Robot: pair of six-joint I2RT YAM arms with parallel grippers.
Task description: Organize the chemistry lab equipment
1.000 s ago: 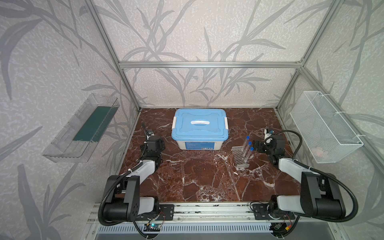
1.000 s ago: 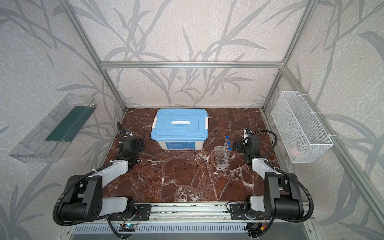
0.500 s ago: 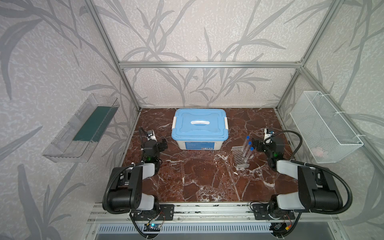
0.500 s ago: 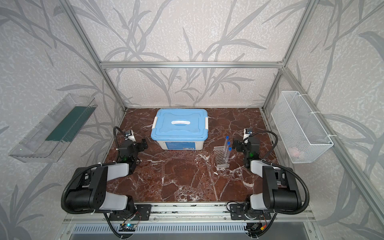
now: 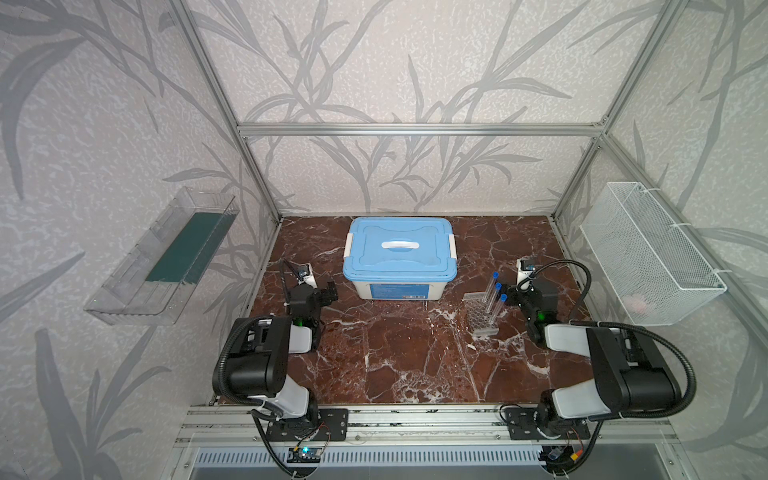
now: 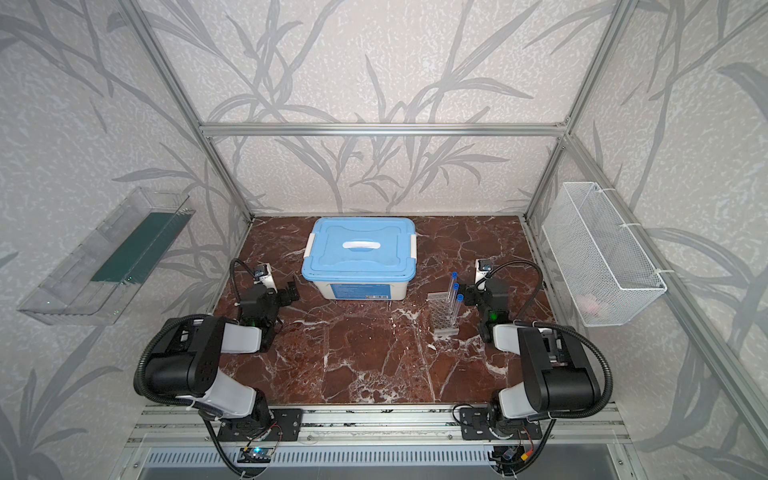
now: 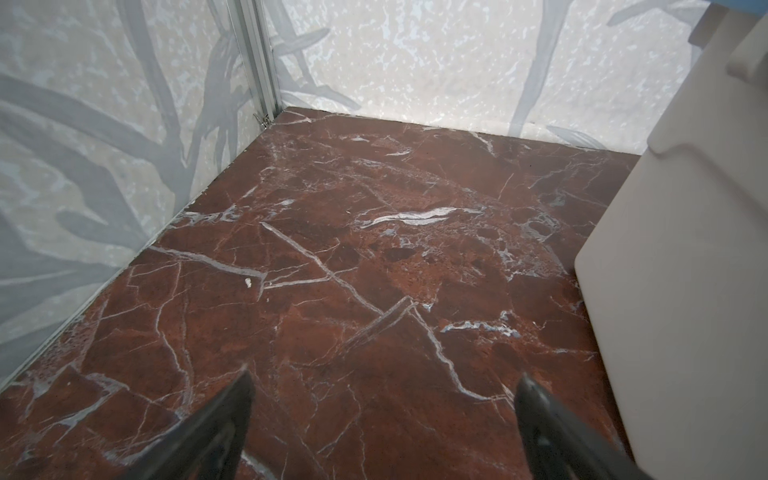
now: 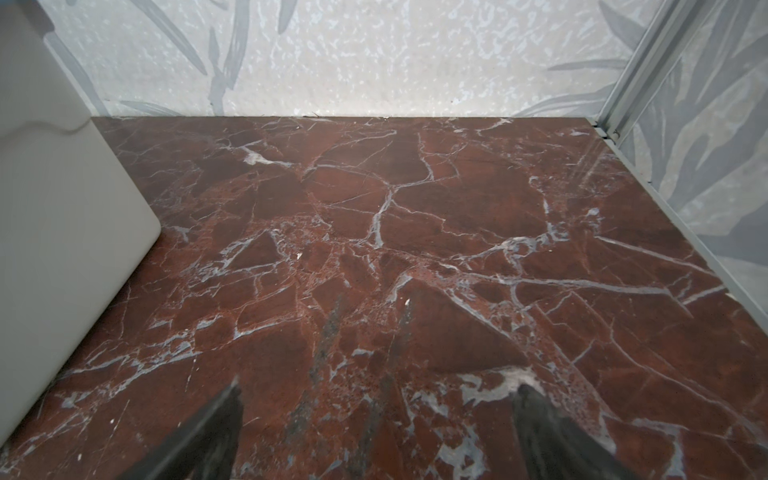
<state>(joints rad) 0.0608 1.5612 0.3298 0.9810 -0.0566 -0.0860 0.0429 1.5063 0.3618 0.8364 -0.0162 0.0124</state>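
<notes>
even soft light, sharp, wide-angle edge distortion

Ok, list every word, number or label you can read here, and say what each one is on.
No text can be read.
Blue label on the front of the white tub: printed lines, too small and blurred to read in both top views.
Blue-capped tubes and clear rack: no markings visible.

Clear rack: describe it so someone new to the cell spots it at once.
Find the big white tub with the blue lid at the back of the red marble tabletop. Right of its front corner stands a small clear multi-hole rack. It alone holds three long blue-capped tubes.
</notes>
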